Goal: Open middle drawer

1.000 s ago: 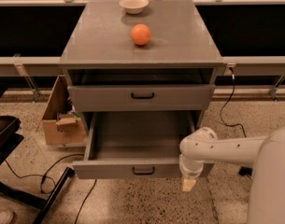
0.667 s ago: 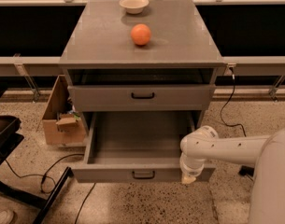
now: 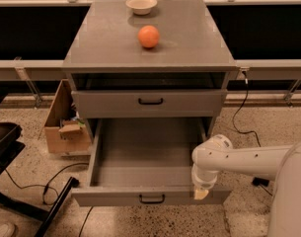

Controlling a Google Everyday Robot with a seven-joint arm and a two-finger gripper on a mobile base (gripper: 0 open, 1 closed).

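The middle drawer [image 3: 115, 197] is a wide grey drawer with a low flat front and a small black handle [image 3: 152, 199]. It stands pulled far out of the grey cabinet [image 3: 91, 48], and its plain grey inside [image 3: 145, 152] holds nothing. My gripper [image 3: 200, 194] hangs from the white arm [image 3: 248, 162] at the right part of the drawer's front edge, well right of the handle. The taller-fronted drawer [image 3: 105, 102] above, with a wider black handle, is closed. The lowest drawer is hidden under the open one.
An orange ball [image 3: 148, 36] and a white bowl [image 3: 141, 5] sit on the cabinet top. A cardboard box [image 3: 61, 127] stands on the floor to the left. A black frame [image 3: 21, 201] with cables lies at the lower left. A black cable [image 3: 241, 107] hangs at the right.
The middle drawer has slid farther out toward the camera. My gripper has stayed at its front right edge.
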